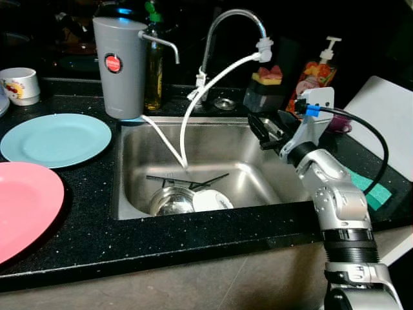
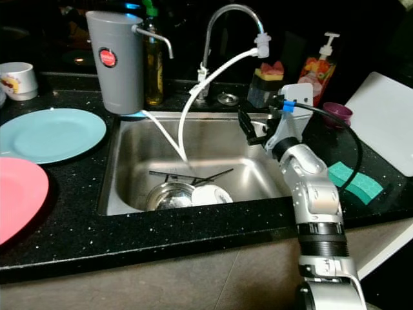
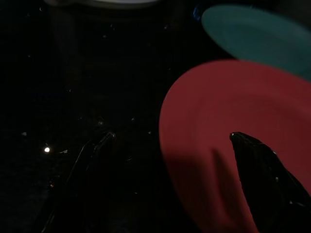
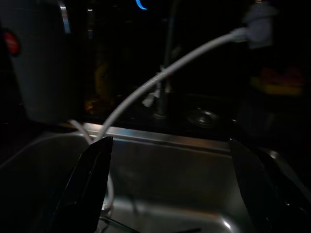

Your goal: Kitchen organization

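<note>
Hovering wide open over the sink (image 1: 129, 187), the right gripper (image 1: 266, 131) must next descend toward the steel bowl (image 1: 173, 201).

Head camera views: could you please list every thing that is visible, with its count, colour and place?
Sink: one, steel, set in the black counter.
Metal bowl: one, silver, on the sink floor.
White bowl: one, white, beside the metal bowl.
Faucet: one, chrome, behind the sink.
Hoses: two, white, hanging into the sink.
Water filter: one, grey, at the sink's back left corner.
Oil bottle: one, yellowish, beside the filter.
Blue plate: one, left of the sink.
Pink plate: one, nearest the counter's front.
Mug: one, white, far left.
Soap dispenser: one, orange, behind the sink.
Sponge: one, green, right of the sink.
Right gripper: open, over the sink.
Left gripper: open, above the pink plate.
</note>
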Controlling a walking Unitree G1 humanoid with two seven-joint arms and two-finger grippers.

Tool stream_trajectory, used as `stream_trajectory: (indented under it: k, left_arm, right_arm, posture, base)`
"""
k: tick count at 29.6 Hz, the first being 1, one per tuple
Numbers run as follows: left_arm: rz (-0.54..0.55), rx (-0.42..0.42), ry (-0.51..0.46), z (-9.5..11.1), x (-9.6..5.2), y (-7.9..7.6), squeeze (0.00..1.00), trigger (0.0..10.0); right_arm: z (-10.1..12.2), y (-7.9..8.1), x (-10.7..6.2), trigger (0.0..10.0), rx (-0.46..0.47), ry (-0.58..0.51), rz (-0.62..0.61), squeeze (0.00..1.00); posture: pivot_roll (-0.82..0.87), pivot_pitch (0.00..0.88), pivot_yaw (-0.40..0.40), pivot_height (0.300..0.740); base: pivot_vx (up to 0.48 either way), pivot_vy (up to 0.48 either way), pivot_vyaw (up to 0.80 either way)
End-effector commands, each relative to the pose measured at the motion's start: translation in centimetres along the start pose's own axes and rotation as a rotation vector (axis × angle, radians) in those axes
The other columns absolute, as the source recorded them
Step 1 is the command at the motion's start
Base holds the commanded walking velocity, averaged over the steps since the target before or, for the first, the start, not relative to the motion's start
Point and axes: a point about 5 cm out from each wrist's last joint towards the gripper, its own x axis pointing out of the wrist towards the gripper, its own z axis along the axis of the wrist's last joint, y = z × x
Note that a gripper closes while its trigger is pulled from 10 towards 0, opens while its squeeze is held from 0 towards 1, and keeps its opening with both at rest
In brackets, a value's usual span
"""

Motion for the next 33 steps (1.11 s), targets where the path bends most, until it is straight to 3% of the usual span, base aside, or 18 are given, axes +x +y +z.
stream_trajectory:
  k: [1,3,8,15,23,28,33]
  left_arm:
    - [-0.05,-0.034,-0.012,-0.3,-0.3,-0.4,0.0,10.0]
    - [-0.123,-0.075,-0.027,-0.3,-0.3,-1.2,0.0,10.0]
    - [-0.163,-0.1,0.0,-1.5,0.0,-1.9,0.0,10.0]
    - [-0.034,-0.14,-0.001,-2.8,0.3,-0.8,0.0,10.0]
    - [0.046,-0.192,-0.231,0.2,0.0,0.8,0.0,10.0]
    - [0.104,-0.228,-0.171,-0.6,0.4,1.1,0.0,10.0]
    - [0.122,-0.311,-0.076,-3.3,1.9,0.1,0.0,10.0]
  right_arm:
    - [-0.1,-0.2,0.0,10.0,-0.002,0.004,-0.007,0.0]
    - [0.0,-0.1,0.1,10.0,-0.004,-0.001,-0.003,0.0]
    - [0.3,-0.1,0.1,10.0,-0.006,-0.009,-0.003,0.0]
    - [0.4,-0.6,-0.1,10.0,-0.012,-0.013,-0.02,0.0]
    - [0.5,-0.7,-0.2,10.0,-0.014,-0.015,-0.027,0.0]
    - [0.5,-0.6,-0.2,10.0,-0.015,-0.016,-0.025,0.0]
    - [0.6,-0.7,-0.1,10.0,-0.019,-0.015,-0.025,0.0]
  posture:
    - [0.33,0.137,-0.163,0.74]
    - [0.33,0.135,-0.162,0.74]
    - [0.33,0.135,-0.162,0.74]
    - [0.31,0.131,-0.144,0.74]
    - [0.31,0.128,-0.146,0.74]
    - [0.31,0.127,-0.149,0.74]
    - [0.3,0.123,-0.154,0.74]
  base:
    - [0.0,0.0,0.0]
    - [0.0,0.0,0.0]
    - [0.0,0.0,0.0]
    - [0.0,0.0,0.0]
    - [0.0,0.0,0.0]
    - [0.0,0.0,0.0]
    - [0.0,0.0,0.0]
